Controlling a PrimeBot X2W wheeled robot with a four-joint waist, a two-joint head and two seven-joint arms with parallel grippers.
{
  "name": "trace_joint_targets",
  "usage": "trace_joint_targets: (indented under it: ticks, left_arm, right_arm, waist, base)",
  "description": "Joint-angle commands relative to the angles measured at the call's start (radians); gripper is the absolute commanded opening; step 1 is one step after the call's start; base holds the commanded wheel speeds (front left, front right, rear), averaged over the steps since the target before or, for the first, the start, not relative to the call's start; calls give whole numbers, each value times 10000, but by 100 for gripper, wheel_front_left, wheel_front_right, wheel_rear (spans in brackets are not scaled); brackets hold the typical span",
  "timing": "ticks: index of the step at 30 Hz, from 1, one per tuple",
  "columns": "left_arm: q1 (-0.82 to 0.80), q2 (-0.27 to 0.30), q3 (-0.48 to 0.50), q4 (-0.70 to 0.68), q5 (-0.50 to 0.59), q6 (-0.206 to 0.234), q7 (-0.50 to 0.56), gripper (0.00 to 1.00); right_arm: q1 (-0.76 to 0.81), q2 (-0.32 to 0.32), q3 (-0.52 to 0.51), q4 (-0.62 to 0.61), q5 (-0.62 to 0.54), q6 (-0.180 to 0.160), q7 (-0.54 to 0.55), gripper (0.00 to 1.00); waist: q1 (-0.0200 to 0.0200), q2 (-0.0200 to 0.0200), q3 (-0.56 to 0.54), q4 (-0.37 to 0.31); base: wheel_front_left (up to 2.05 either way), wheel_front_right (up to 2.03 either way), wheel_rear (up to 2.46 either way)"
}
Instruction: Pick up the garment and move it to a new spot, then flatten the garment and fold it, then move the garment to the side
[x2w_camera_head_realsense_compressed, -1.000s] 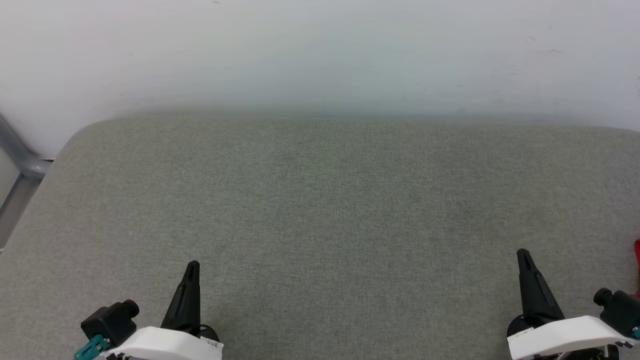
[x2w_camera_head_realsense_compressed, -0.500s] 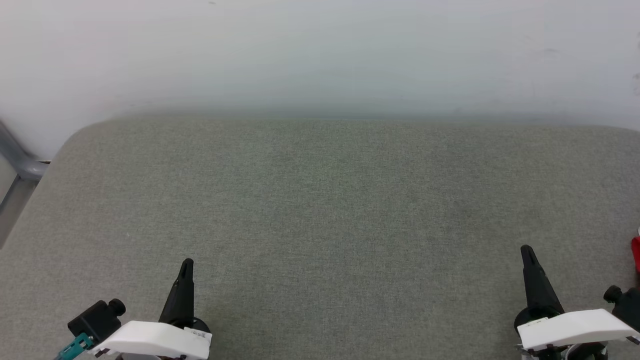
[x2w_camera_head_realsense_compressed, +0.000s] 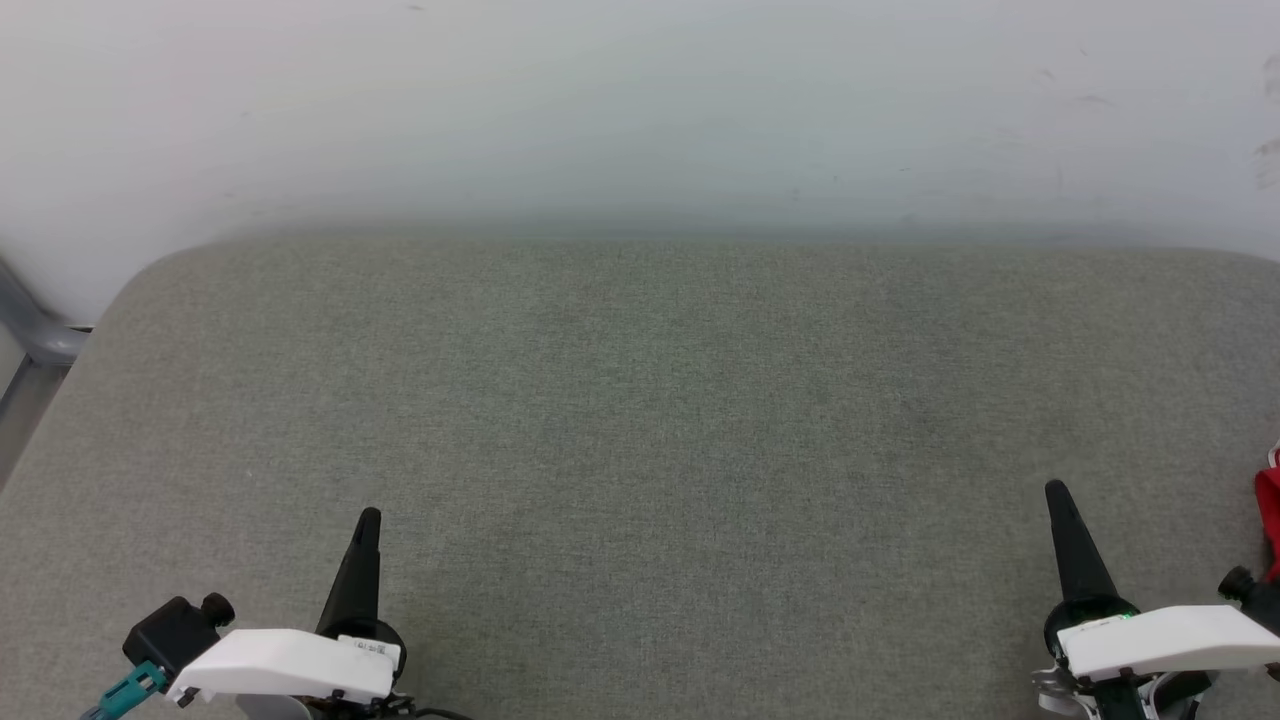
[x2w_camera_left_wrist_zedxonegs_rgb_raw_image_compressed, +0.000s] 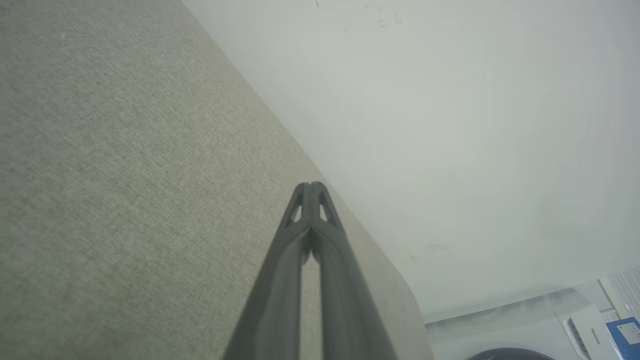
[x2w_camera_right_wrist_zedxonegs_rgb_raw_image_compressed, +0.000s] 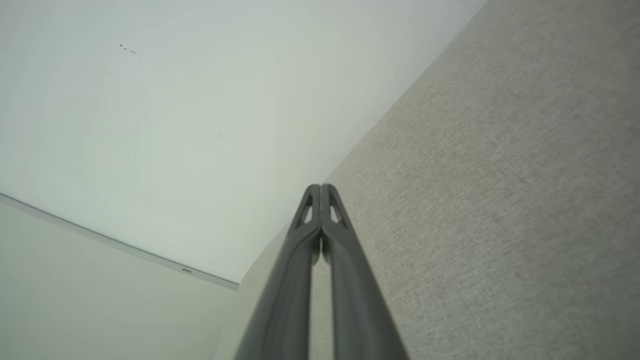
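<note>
Right pincer (x2w_camera_head_realsense_compressed: 1056, 490), closed, sits near the garment (x2w_camera_head_realsense_compressed: 1271, 510), just left of it; left pincer (x2w_camera_head_realsense_compressed: 368, 516), likewise closed, well apart.

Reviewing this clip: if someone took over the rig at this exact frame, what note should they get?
Left gripper: shut, empty, over the near left of the grey surface.
Right gripper: shut, empty, over the near right.
Garment: a red sliver at the head view's right edge, just past the right gripper, whose fingers are apart from it.
Done: cannot tell. Too little of the garment shows to judge whether it is folded.
Left: look at the garment first. If it is unfolded, pick it up, move it to a new spot, flatten it, fold it and set it aside.
</note>
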Motion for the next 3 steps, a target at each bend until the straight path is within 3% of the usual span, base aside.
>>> trace_joint_targets:
  ticks: [1, 3]
  left_arm:
    - [-267, 47, 67, -72, -222, -40, 55, 0]
    - [-282, 48, 89, -45, -449, -43, 108, 0]
  right_arm:
    - [-287, -82, -24, -64, 248, 0, 52, 0]
    - [-292, -82, -40, -42, 464, 0, 108, 0]
  waist:
    - [-1, -1, 0, -4]
    - [-1, -1, -1, -15]
  base:
    - [0, 0, 0]
    - [0, 0, 0]
